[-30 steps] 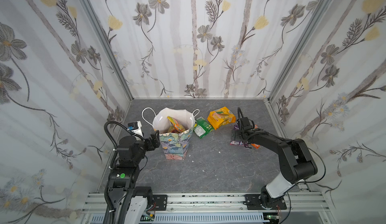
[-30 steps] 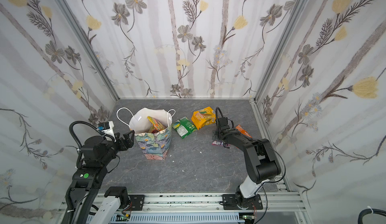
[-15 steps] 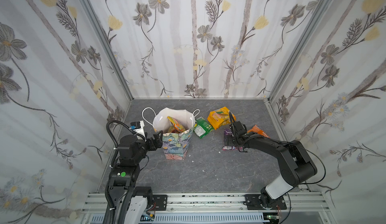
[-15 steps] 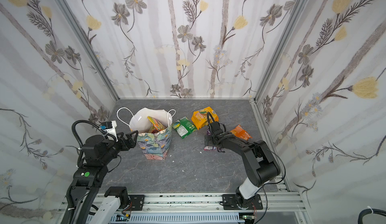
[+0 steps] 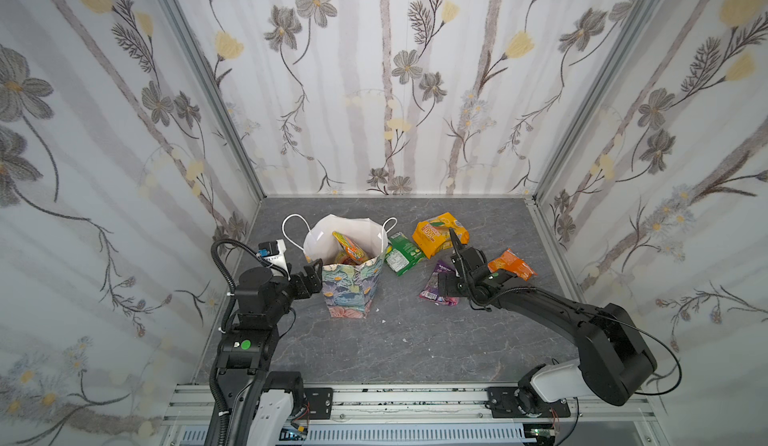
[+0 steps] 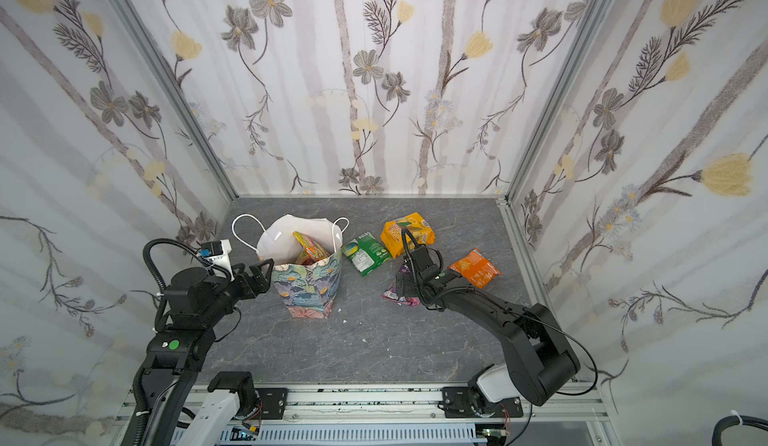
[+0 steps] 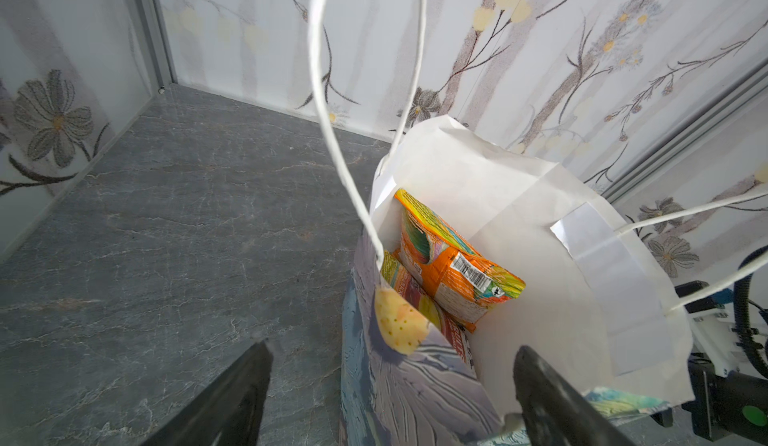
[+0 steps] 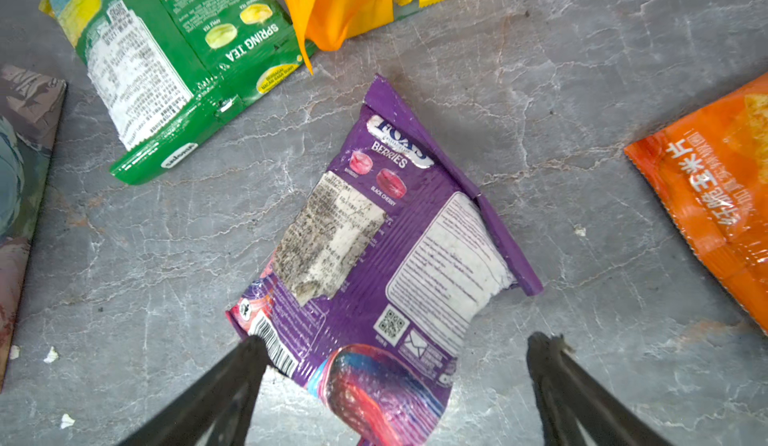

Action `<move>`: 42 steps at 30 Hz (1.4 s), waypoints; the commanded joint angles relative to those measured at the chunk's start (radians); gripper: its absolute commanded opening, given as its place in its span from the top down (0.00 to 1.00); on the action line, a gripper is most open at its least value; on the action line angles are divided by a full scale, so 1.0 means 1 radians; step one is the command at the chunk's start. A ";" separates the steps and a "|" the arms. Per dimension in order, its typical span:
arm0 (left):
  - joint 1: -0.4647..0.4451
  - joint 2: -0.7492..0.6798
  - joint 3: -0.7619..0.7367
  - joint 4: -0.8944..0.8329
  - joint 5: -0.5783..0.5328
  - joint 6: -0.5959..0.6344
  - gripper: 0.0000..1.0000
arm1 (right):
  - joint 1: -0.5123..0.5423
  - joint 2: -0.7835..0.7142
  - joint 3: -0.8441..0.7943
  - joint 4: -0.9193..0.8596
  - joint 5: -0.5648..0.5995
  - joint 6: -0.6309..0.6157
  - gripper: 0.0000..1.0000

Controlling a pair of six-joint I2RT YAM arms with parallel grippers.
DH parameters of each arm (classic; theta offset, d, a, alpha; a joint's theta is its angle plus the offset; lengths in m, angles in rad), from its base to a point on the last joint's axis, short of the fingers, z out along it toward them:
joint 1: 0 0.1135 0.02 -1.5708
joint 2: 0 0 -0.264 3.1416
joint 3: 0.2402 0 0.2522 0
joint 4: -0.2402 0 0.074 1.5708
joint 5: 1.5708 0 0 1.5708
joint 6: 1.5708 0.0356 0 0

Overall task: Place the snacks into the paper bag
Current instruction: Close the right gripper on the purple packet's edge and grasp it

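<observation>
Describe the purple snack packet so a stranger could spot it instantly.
In a top view, find the upright floral paper bag; loose packets lie right of it. Nearest the robot's base, under the open right end effector, is the only purple packet, marked FOX'S Berries, beside a green packet, a yellow-orange pack and an orange packet.

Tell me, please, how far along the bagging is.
Done: two orange packets show inside the paper bag. In hand: nothing; the open right gripper hovers over the purple packet, the left gripper stands open at the bag. Left: that, the green packet, yellow-orange packet and orange packet on the table.
</observation>
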 commanded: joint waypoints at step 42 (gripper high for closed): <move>0.002 -0.017 0.006 0.009 -0.048 0.008 0.09 | -0.337 0.064 -0.325 0.625 -0.476 0.126 0.16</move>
